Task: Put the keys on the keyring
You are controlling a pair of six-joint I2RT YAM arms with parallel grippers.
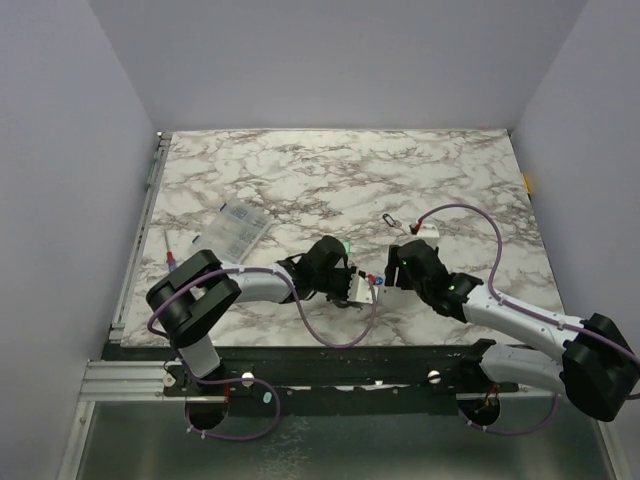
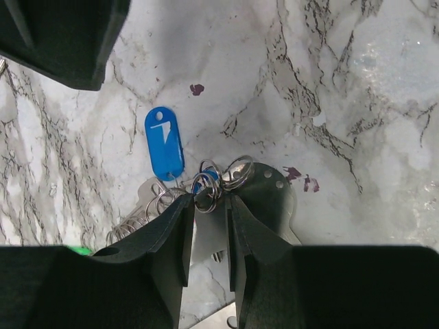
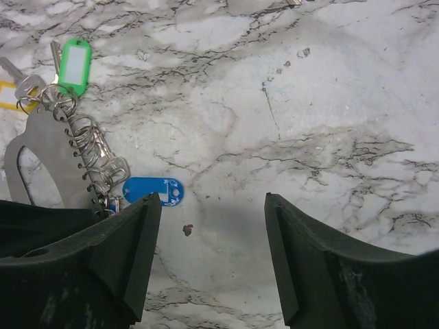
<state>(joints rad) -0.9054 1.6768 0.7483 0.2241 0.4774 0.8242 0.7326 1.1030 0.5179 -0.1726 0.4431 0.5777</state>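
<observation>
Flanking the keyring, left gripper stands narrowly parted, right gripper wide.

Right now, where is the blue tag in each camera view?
Top: blue tag, a tiny speck right of and below centre.
Left wrist: tag left of centre, upright.
Right wrist: tag lower left, lying sideways.
Shared landmark: the grey metal plate beside it.

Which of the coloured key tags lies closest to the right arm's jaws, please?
The blue tag, flat beside one jaw; the green tag and yellow tag lie farther off.
</observation>
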